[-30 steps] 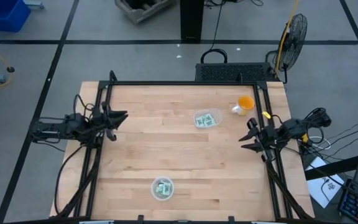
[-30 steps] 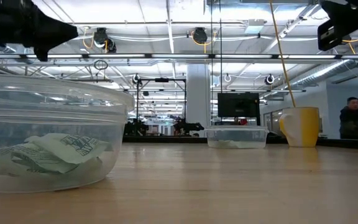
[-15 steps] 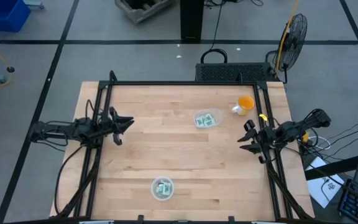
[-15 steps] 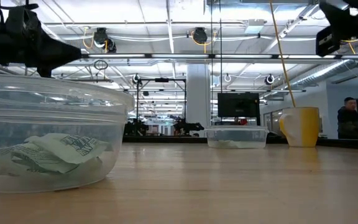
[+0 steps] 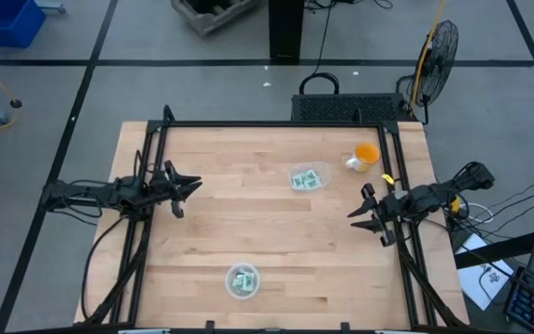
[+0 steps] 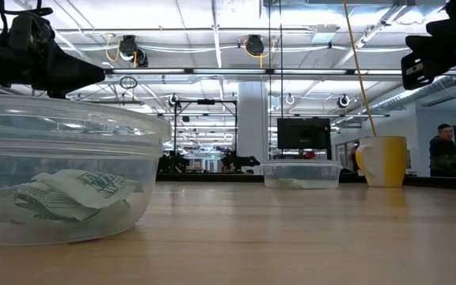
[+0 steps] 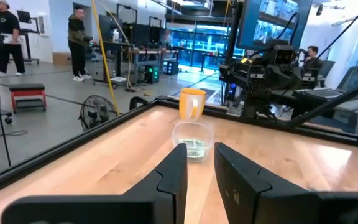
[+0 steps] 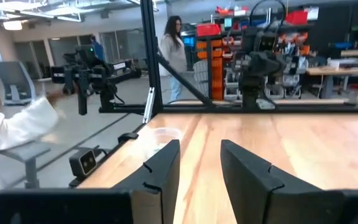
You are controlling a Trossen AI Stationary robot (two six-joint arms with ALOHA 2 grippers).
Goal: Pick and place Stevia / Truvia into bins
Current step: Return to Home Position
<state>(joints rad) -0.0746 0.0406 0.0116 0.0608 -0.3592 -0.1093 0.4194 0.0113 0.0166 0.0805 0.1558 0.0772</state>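
Two clear bowls stand on the wooden table. The far bowl [image 5: 309, 177] holds green-and-white sachets [image 7: 193, 148]; the near bowl [image 5: 242, 281] holds more sachets [image 6: 63, 195]. Every sachet I see lies inside a bowl. My left gripper [image 5: 189, 187] hovers open over the table's left side and faces the far bowl [image 7: 193, 138]. My right gripper [image 5: 358, 215] hovers open over the right side, near the frame rail. In the right wrist view the near bowl [image 8: 160, 138] stands beyond the left finger's tip.
An orange cup [image 5: 366, 155] stands just right of the far bowl, near the far right corner. Black frame rails [image 5: 156, 158] run along the table's edges. A person's white sleeve [image 8: 11, 130] shows beside the table. People stand in the room beyond.
My right gripper has moved a little toward the table's left and near edges. My left gripper has edged toward the table's right and come down slightly. The bowls and cup have stayed put.
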